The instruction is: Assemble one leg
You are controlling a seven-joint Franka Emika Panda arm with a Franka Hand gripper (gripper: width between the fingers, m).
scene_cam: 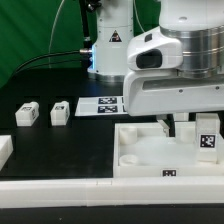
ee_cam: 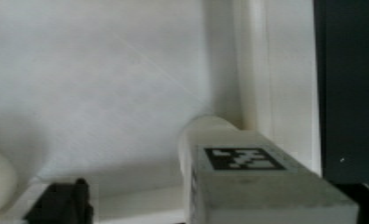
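Note:
One leg (scene_cam: 208, 137), a small white block with a black-and-white tag, stands upright at the near right corner of the large white tray-like part (scene_cam: 140, 160). My gripper (scene_cam: 184, 127) hangs low over that corner, just beside the leg toward the exterior view's left. In the wrist view the leg (ee_cam: 252, 175) is close and large against the tray's white wall (ee_cam: 110, 90). One black finger (ee_cam: 60, 202) shows with a clear gap between it and the leg. The other finger shows partly at the right edge, beyond the leg. The gripper (ee_cam: 188, 206) looks open and holds nothing.
Two more legs (scene_cam: 27, 113) (scene_cam: 59, 112) stand on the black table at the exterior view's left. A further white part (scene_cam: 5, 150) is at the left edge. The marker board (scene_cam: 100, 104) lies behind the tray. The arm's base is at the back.

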